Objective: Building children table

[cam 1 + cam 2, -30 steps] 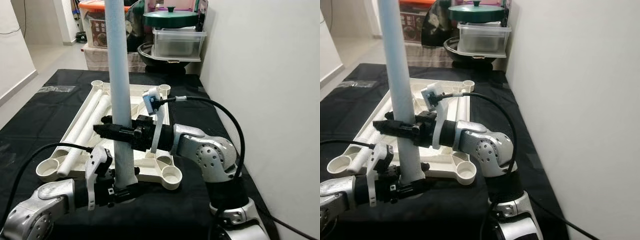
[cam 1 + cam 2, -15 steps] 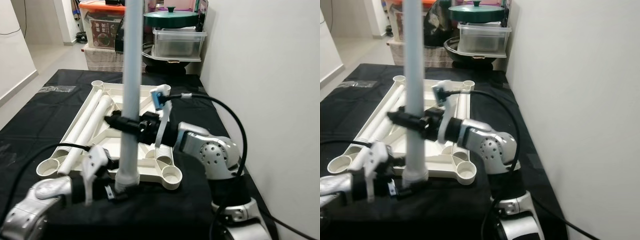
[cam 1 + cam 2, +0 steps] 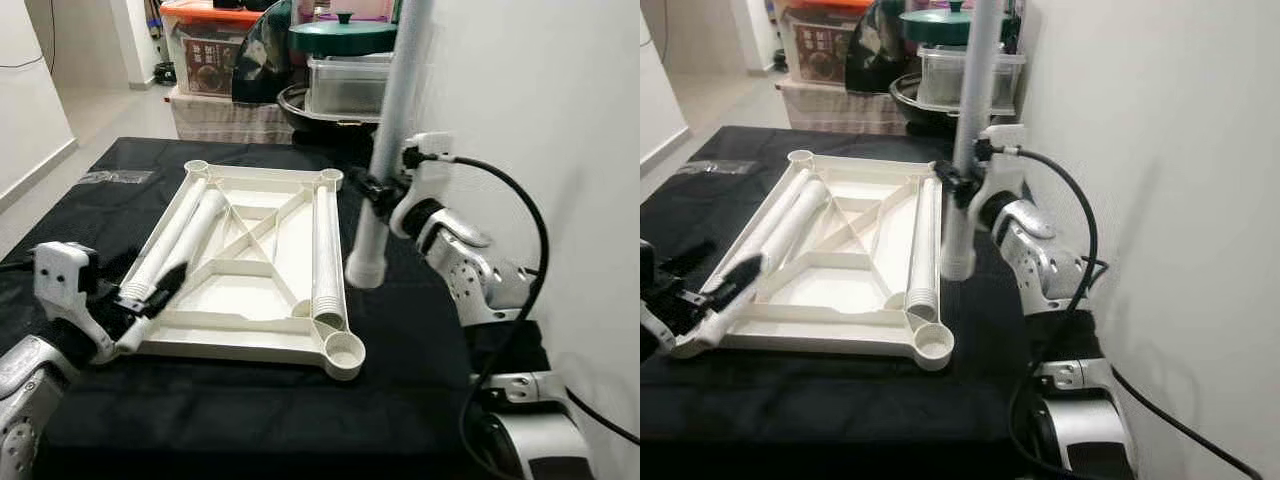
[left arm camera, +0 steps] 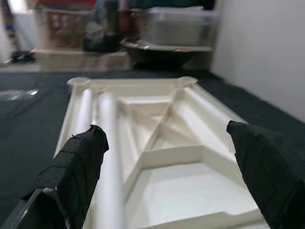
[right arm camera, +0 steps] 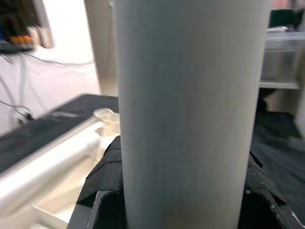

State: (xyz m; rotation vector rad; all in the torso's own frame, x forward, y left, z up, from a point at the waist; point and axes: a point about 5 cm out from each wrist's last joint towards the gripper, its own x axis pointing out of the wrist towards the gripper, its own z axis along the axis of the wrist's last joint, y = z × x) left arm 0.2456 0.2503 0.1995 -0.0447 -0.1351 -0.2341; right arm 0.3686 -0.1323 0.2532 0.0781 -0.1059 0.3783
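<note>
The white tabletop lies upside down on the black-covered table, with round sockets at its corners. Three white legs lie inside it, two along the left side and one along the right. My right gripper is shut on a fourth white leg, held nearly upright just right of the tabletop, its lower end hanging above the black cloth. In the right wrist view the leg stands between the black fingers. My left gripper is open at the tabletop's near left corner, holding nothing; its fingers stand wide apart.
A clear plastic box with a green lid and other storage boxes stand behind the table. A white wall runs close along the right. A clear plastic bag lies at the far left of the black cloth.
The left gripper let go of the leg's lower end and drew back to the left. The right gripper carried the upright leg from the near middle over to the tabletop's right side.
</note>
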